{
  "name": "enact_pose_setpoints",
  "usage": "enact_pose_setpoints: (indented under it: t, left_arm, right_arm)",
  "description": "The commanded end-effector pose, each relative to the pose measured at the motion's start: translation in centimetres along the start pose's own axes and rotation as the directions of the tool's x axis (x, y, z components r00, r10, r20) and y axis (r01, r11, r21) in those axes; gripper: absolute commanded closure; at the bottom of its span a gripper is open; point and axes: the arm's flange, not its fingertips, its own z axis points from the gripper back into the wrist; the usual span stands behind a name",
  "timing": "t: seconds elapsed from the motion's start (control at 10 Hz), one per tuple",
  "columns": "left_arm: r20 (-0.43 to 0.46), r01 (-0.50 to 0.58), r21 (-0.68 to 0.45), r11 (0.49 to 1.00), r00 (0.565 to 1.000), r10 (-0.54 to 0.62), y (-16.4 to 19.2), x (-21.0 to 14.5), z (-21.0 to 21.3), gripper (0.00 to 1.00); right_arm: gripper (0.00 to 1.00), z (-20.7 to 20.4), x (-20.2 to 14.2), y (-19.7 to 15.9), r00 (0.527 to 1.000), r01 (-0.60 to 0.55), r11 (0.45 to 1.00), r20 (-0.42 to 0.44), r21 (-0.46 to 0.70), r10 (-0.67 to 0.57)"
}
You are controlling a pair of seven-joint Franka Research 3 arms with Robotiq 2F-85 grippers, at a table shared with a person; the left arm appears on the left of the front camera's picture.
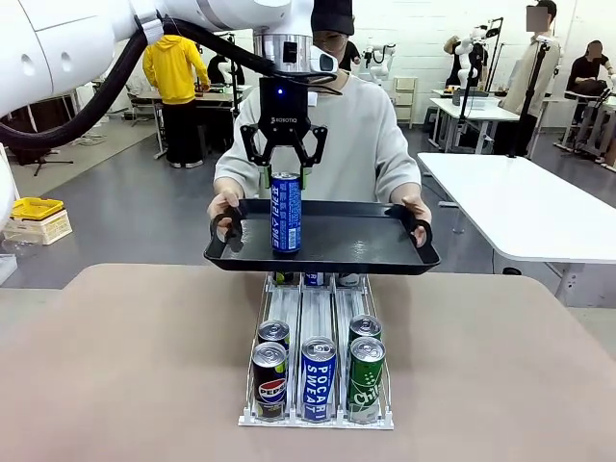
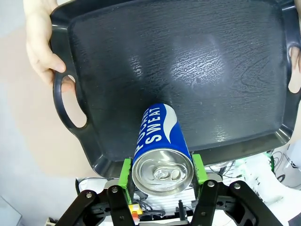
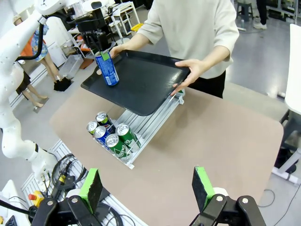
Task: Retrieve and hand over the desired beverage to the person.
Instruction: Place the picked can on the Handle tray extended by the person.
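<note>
A blue Pocari Sweat can stands upright on the left part of a black tray. The person in a light grey T-shirt holds the tray by both handles over the table's far edge. My left gripper hangs over the can with its green pads on either side of the can's top. The jaws look slightly parted from the can, so it is open. My right gripper stands wide open with nothing in it, high at the near side.
A clear rack on the brown table holds Pepsi, Pocari Sweat and green Chilsung cans in three lanes. The tray covers the rack's far end. A white table stands at the right, behind the person.
</note>
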Motion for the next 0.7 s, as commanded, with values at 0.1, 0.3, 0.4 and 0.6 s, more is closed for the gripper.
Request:
enact_pose_setpoints:
  t: [0.1, 0.3, 0.4, 0.6]
  left_arm:
    - [0.008, 0.012, 0.027, 1.0, 1.0, -0.012, -0.54, 0.73, 1.38, 0.0]
    - [0.014, 0.016, 0.027, 1.0, 1.0, -0.016, -0.62, 0.42, 1.52, 0.0]
    - [0.015, 0.019, 0.028, 0.999, 1.0, -0.02, -0.59, 0.38, 1.58, 0.0]
    - [0.013, 0.022, 0.026, 0.999, 1.0, -0.023, -0.56, 0.4, 1.64, 0.0]
  right_arm:
    - [0.0, -0.17, 0.02, 0.06, 1.0, -0.014, 0.999, 0.01, 0.036, 0.013]
    - [0.0, -0.17, 0.02, 0.06, 1.0, -0.014, 0.999, 0.01, 0.036, 0.013]
    - [0.0, -0.17, 0.02, 0.06, 1.0, -0.014, 0.999, 0.01, 0.036, 0.013]
    - [0.0, -0.17, 0.02, 0.06, 1.0, -0.014, 0.999, 0.01, 0.036, 0.013]
